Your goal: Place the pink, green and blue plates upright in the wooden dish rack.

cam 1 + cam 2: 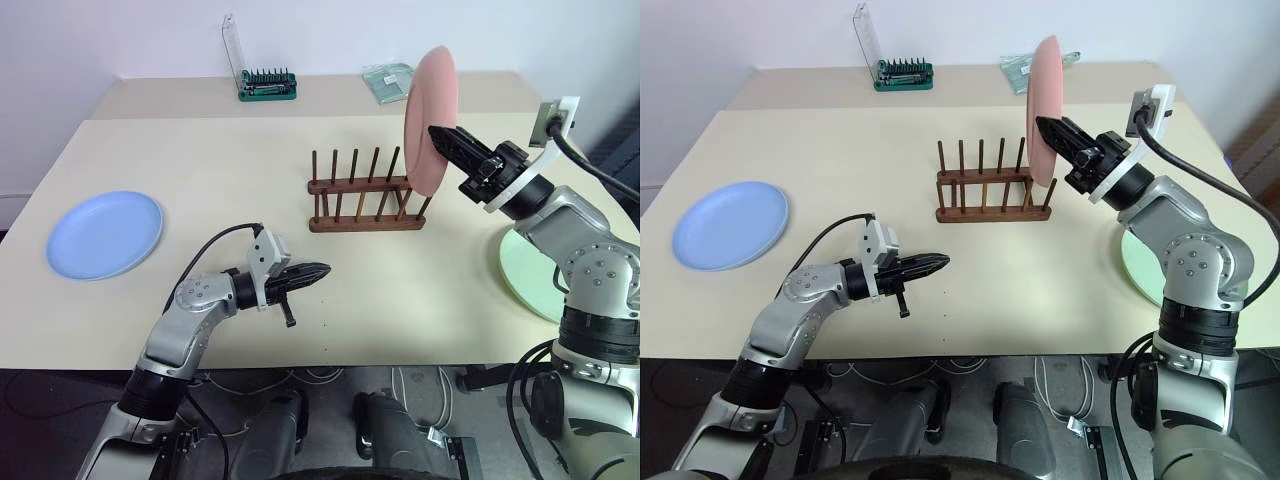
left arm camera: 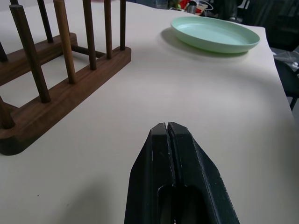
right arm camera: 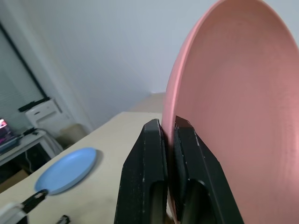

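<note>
Standing on edge, the pink plate (image 1: 432,120) is pinched tight in the right hand (image 1: 438,132), over the 3 o'clock end of the wooden dish rack (image 1: 365,190). Blue plate (image 1: 104,234) lies at 9 o'clock, green plate (image 2: 215,35) at 3 o'clock on the tabletop (image 1: 200,170). Left hand (image 1: 322,270) is closed and empty.

Left gripper (image 1: 318,271) hovers low with fingers pressed together; right gripper (image 1: 437,132), raised and angled leftward, is clamped tight.

Open table (image 1: 250,150) surrounds the wooden dish rack (image 1: 362,190).
</note>
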